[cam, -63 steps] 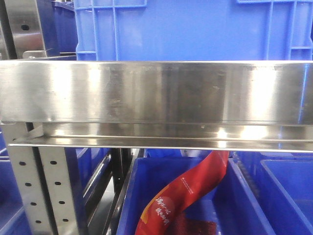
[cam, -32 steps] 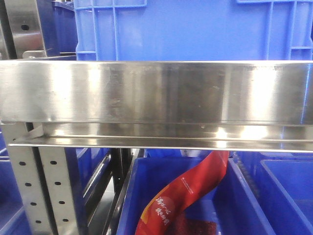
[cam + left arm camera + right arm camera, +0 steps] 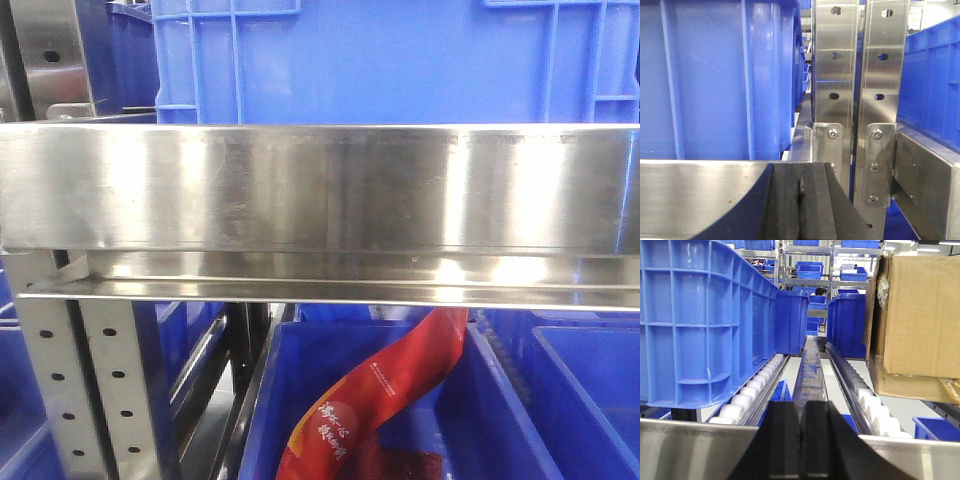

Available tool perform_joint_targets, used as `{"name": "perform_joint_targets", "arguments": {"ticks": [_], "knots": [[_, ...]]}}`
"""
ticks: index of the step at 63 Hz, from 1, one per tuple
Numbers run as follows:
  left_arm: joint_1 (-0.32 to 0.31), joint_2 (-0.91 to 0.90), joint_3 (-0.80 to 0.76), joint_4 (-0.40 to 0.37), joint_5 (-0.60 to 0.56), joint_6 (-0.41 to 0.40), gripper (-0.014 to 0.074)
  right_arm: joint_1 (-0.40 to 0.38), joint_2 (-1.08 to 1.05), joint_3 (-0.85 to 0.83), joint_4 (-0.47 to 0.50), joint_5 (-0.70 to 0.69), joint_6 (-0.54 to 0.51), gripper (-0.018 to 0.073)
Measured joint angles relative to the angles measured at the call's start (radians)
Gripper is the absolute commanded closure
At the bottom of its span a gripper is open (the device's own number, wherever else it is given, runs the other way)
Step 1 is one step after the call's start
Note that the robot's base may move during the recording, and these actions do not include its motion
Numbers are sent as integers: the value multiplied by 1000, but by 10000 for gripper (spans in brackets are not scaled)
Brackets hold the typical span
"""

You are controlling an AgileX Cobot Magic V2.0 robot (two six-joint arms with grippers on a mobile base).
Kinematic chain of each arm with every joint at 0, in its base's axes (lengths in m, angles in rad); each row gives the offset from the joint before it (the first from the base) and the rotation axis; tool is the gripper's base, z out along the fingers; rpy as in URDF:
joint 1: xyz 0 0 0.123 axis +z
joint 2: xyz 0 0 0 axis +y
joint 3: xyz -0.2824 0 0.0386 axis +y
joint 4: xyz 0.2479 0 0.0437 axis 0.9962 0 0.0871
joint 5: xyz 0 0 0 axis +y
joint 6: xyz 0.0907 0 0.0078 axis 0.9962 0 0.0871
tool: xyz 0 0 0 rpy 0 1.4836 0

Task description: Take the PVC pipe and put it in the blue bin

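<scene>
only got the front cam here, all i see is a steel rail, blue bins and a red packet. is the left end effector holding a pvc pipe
Observer: No. In the left wrist view the left end effector has its black fingers pressed together with nothing between them.
Operator: ok and the right one
Observer: The right end effector is shut and empty too. It points down a roller track with a blue crate on it, and no PVC pipe is in sight.
</scene>
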Motion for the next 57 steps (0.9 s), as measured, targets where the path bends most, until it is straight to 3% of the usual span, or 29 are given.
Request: {"name": "perform_joint_targets", "arguments": {"ticks": [57], "knots": [[0,0,0,0,0,0,707,-2,0,0,0,0,0,727]]}}
